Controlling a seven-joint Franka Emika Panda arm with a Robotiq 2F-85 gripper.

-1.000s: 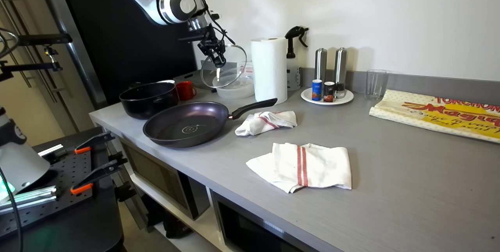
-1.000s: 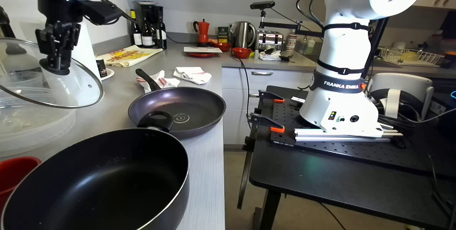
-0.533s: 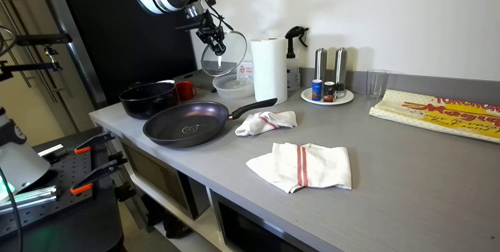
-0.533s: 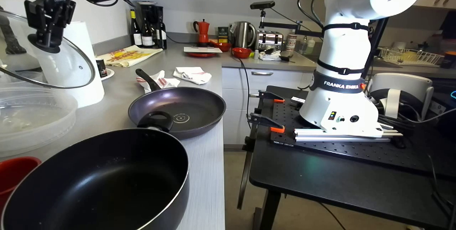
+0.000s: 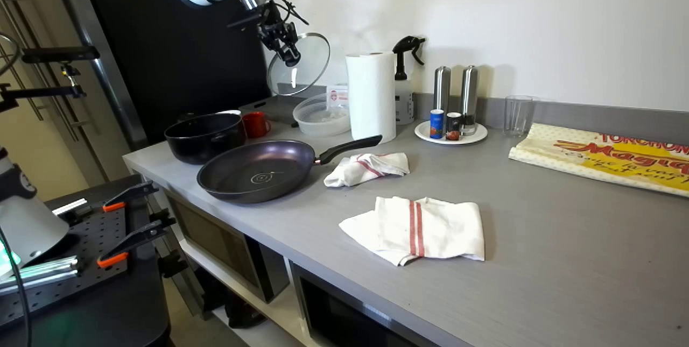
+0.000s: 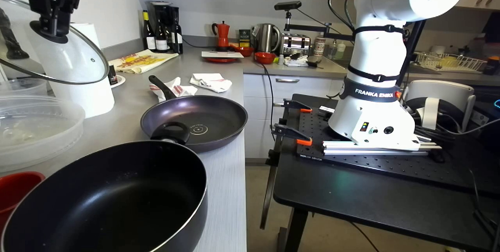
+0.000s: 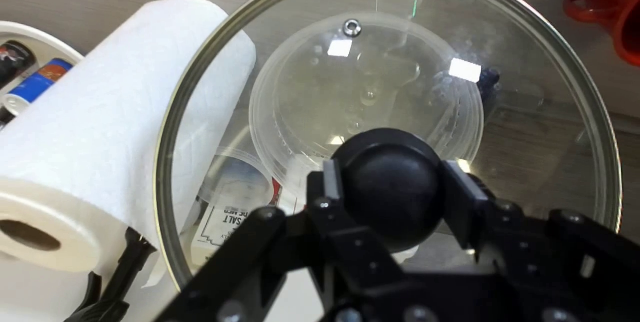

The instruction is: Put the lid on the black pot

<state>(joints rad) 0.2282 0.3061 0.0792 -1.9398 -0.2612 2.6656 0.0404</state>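
The see-through glass lid (image 5: 317, 59) hangs tilted in the air in both exterior views, well above the counter. My gripper (image 7: 395, 182) is shut on its round black knob (image 7: 390, 197), one finger pad pressed to each side. In an exterior view the gripper (image 5: 286, 54) stands higher than the black pot (image 5: 204, 140) and over to its right, towards the wall. That pot (image 6: 125, 193) sits uncovered at the counter's end, its bare inside visible. Below the lid (image 7: 535, 72), in the wrist view, a clear bowl-like container (image 7: 310, 77) shows through the glass.
A dark frying pan (image 5: 253, 172) touches or nearly touches the pot, its long handle (image 5: 350, 148) reaching across the counter. Close to the lid stands a tall paper towel roll (image 5: 371, 97). A red mug (image 5: 255, 124) is beside the pot. Folded cloths (image 5: 414, 231) lie farther forward.
My gripper has risen with the lid in it, then drifted left in an exterior view, towards the pot's side. The clear container below has come more fully into sight. Pot and pan have stayed put.
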